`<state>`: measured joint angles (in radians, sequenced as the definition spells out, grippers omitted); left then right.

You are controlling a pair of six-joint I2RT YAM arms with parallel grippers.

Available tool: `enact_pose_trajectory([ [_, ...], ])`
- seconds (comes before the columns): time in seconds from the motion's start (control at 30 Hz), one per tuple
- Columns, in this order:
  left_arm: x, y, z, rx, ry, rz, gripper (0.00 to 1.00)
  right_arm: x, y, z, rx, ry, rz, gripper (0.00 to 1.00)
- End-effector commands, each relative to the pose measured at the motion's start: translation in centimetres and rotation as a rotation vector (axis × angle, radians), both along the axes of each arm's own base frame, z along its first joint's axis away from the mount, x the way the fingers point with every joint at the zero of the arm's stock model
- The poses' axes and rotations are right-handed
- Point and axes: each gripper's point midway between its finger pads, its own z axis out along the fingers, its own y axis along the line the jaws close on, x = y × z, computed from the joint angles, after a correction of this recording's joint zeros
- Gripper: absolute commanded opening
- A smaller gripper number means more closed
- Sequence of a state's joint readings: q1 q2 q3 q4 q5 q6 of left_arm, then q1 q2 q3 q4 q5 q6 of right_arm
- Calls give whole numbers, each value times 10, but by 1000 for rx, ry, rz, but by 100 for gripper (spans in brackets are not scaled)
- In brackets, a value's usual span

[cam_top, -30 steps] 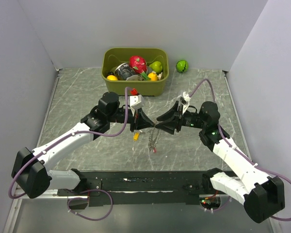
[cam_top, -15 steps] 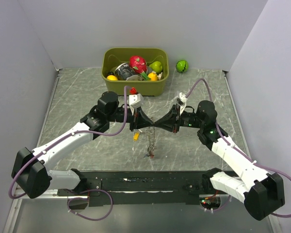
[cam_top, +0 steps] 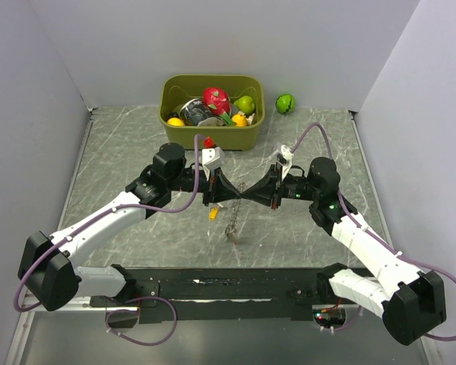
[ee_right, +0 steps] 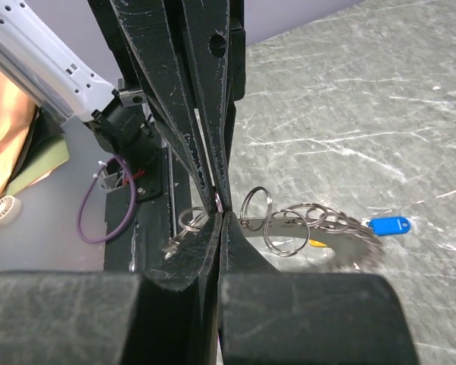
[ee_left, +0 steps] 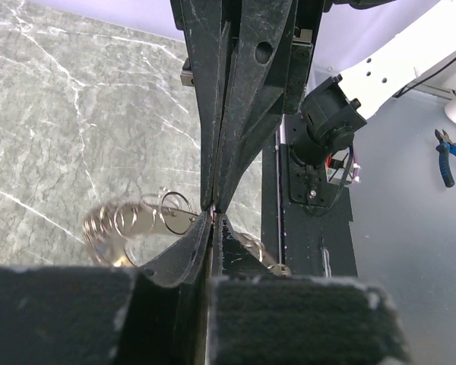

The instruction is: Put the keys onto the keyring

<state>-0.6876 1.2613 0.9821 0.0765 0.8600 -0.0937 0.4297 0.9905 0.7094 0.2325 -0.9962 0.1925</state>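
My left gripper (cam_top: pixel 232 196) and right gripper (cam_top: pixel 248 196) meet tip to tip above the middle of the table, both shut. They pinch the keyring (cam_top: pixel 233 219) at one spot, and its chain-like loop hangs down from there to the table. In the right wrist view the right gripper (ee_right: pixel 219 210) is closed on the end of the keyring (ee_right: pixel 319 226), which carries several small split rings, blurred with motion. A blue key (ee_right: pixel 387 225) lies beyond it. A yellow key (cam_top: pixel 213 214) lies on the table below the left fingers. In the left wrist view the left gripper (ee_left: pixel 211 216) is closed, with the keyring (ee_left: pixel 137 222) to its left.
An olive bin (cam_top: pixel 213 138) of toy fruits stands at the back of the table. A green ball (cam_top: pixel 286 103) lies to its right. Blue pliers (ee_left: pixel 448 156) lie on the floor off the table. The dark base rail (cam_top: pixel 228 285) runs along the near edge.
My right gripper has shut, its tips now meeting the left gripper's. The hanging keyring has swung slightly left. The left arm has stayed put.
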Motion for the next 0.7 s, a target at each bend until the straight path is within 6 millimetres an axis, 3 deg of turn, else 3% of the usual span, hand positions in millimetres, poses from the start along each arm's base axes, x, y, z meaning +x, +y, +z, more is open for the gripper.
enact_pose_trajectory([
  [0.0,-12,-3,33,-80,-89,-58,9,-4,3,34,60,-93,22,0],
  [0.27,-8,3,32,-94,-92,-8,35,-6,1,38,84,-119,4,0],
  [0.43,-3,19,52,-180,-107,38,48,-6,0,39,88,-126,1,0],
  [0.67,-8,43,63,-281,-65,-2,51,-7,-2,44,101,-142,-14,0],
])
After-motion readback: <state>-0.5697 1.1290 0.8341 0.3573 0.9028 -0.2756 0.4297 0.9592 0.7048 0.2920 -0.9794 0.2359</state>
